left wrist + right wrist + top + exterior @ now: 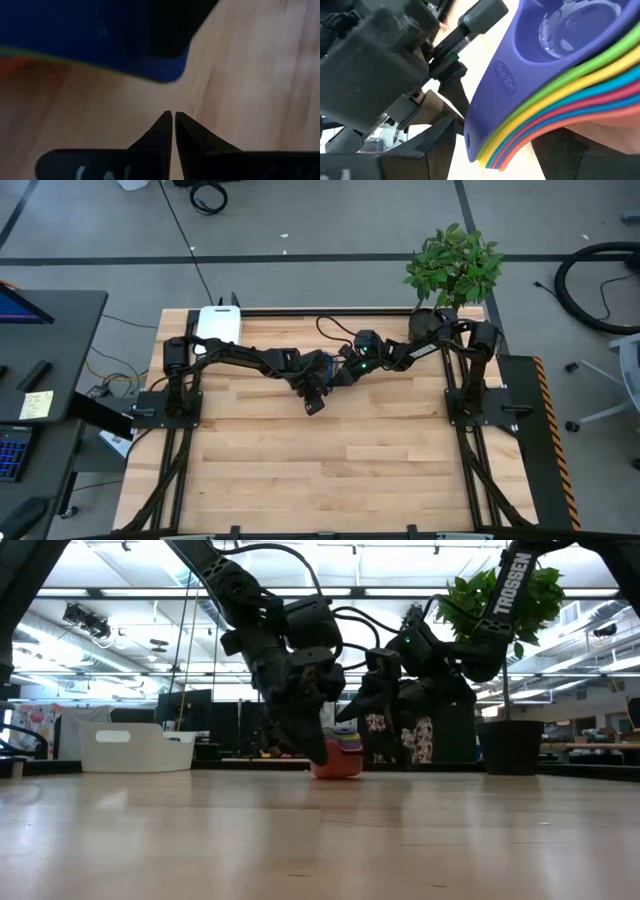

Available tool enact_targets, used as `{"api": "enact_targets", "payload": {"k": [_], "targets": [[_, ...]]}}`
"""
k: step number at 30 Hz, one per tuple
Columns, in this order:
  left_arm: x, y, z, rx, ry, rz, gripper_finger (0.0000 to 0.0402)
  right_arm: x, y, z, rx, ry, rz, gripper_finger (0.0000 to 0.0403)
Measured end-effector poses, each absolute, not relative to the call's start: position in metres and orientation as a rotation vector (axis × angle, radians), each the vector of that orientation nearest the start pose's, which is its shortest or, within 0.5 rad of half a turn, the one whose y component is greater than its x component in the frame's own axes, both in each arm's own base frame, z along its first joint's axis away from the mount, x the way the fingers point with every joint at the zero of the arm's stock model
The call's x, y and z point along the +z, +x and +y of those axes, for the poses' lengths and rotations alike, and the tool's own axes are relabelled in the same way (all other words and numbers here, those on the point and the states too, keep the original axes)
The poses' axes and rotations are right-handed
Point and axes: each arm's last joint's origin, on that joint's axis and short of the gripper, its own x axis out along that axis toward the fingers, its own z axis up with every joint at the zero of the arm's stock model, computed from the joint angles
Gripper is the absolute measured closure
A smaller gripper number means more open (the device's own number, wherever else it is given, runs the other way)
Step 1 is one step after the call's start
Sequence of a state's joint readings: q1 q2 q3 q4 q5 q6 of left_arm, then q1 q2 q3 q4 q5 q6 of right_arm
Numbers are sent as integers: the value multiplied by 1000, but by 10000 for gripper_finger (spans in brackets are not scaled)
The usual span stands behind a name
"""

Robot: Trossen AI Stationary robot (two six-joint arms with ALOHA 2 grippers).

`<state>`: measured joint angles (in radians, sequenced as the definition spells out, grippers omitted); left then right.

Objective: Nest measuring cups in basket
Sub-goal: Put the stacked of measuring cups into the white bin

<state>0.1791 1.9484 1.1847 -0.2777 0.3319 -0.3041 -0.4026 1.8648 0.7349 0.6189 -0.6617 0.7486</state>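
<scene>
Stacked measuring cups [337, 755] are sitting mid-frame on the desk [320, 840]. The left gripper [318, 752], fingers closed, is close to them. The right gripper [352, 712] is hovering beside, fingers open.

Rainbow-stacked measuring cups [555, 100] with dark blue on top, white basket [135, 747], pale wood table [330, 460]

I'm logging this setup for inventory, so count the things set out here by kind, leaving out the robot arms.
nested stack of measuring cups: 1
white basket: 1
potted plant: 1
Total: 3
</scene>
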Motion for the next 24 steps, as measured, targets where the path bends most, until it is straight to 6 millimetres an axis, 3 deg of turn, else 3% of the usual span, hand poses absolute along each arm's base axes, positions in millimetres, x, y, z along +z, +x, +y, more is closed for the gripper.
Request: {"api": "enact_targets", "payload": {"k": [24], "targets": [[149, 392, 62, -69, -358, 865, 375, 116, 315, -115, 80, 981, 523, 187]]}}
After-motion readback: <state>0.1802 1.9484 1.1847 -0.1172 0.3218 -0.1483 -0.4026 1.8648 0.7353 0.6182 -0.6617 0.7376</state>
